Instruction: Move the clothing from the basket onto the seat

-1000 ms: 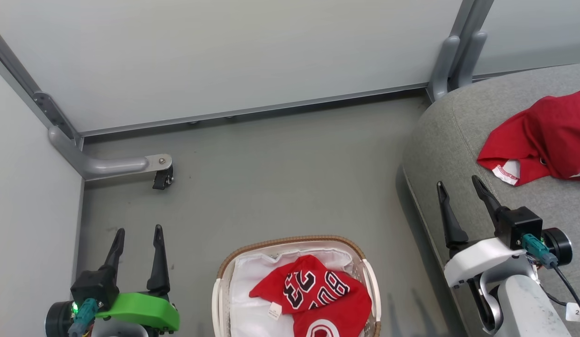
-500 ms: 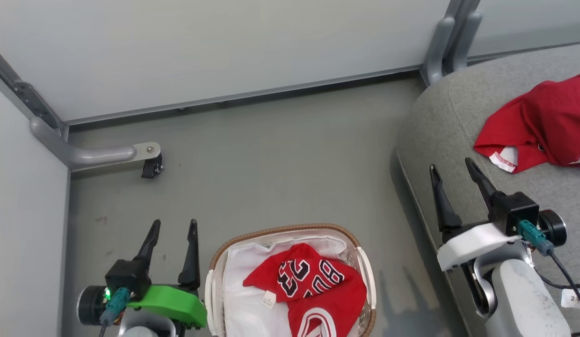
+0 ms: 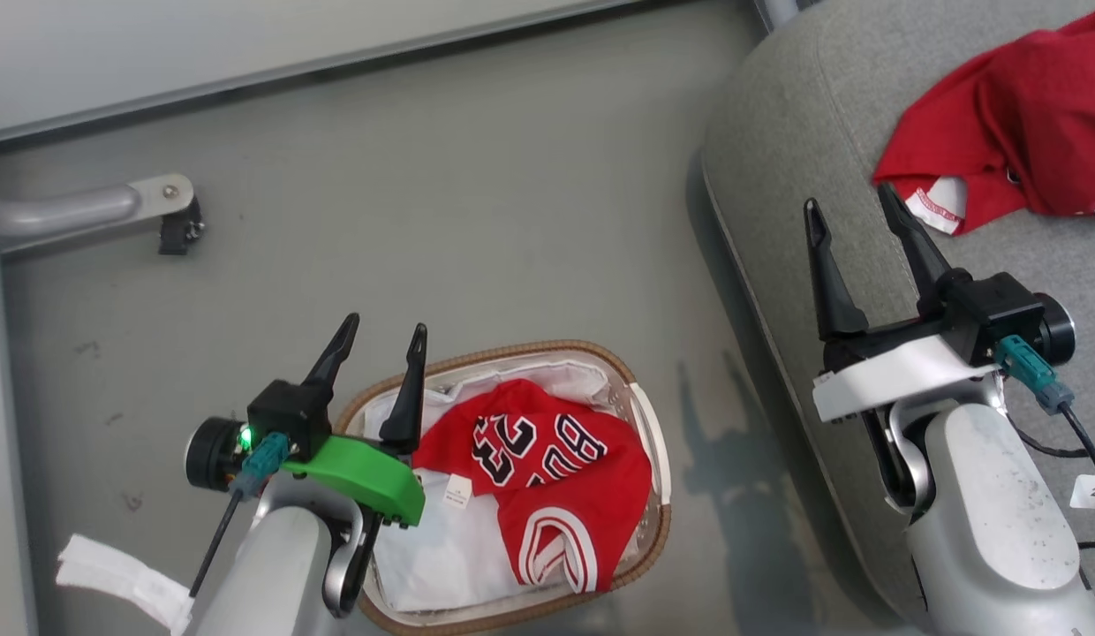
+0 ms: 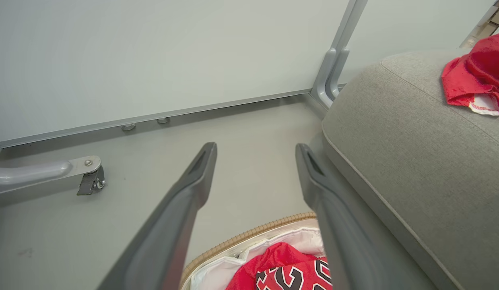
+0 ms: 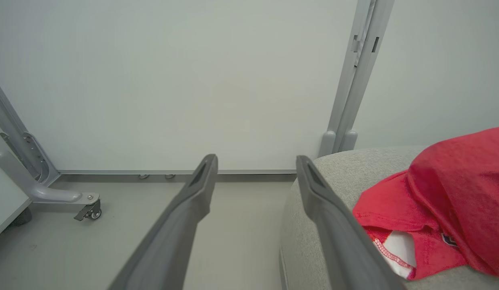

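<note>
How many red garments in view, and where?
2. The jersey lies in the basket on its white liner; the plain red garment lies on the seat. Anything under the jersey would be hidden.

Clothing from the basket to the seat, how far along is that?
Done: the plain red garment lies on the seat. In hand: nothing; the left gripper hovers open at the basket, the right gripper open by the seat. Left: the jersey, lying in the basket, needs grasping and carrying over.
</note>
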